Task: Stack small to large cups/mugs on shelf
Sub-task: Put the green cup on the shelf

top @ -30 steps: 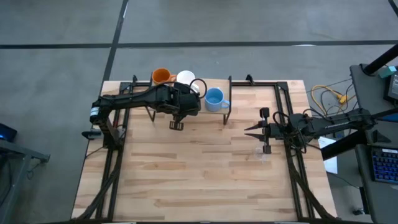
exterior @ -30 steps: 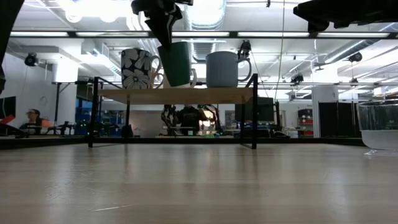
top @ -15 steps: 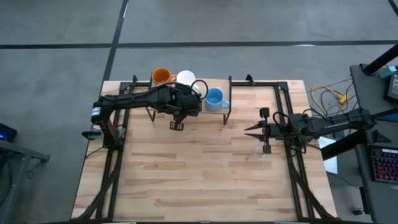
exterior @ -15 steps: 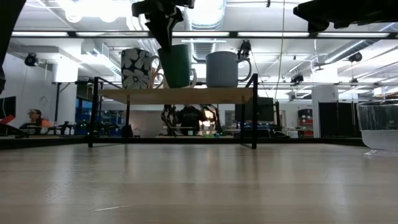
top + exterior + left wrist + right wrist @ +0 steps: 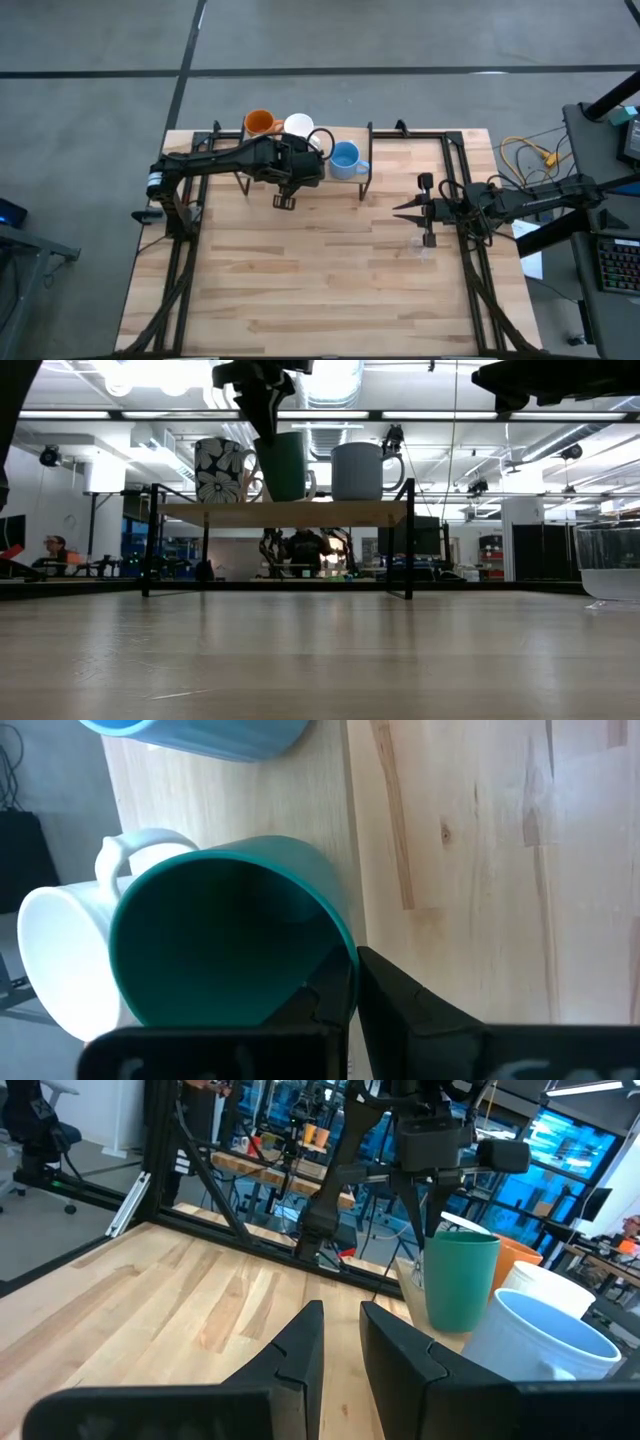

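The left hand (image 5: 262,405) pinches the rim of the dark green cup (image 5: 284,464) from above, one finger inside the cup and one outside, as the left wrist view shows. The cup stands upright on the shelf (image 5: 283,512), or just at its surface; whether it rests fully on the board cannot be told. In the low view it sits between the white mug with dark markings (image 5: 221,470) on its left and the light blue mug (image 5: 359,470) on its right, close to both. From above, the orange mug (image 5: 260,123) and the plain white mug (image 5: 298,126) stand along the far side of the shelf, the light blue mug to their right.

The right hand (image 5: 400,210) waits over the right part of the desk (image 5: 320,290), well apart from the shelf, its fingers a narrow gap apart and holding nothing. The clear glass (image 5: 610,565) stands on the desk at the right edge of the low view
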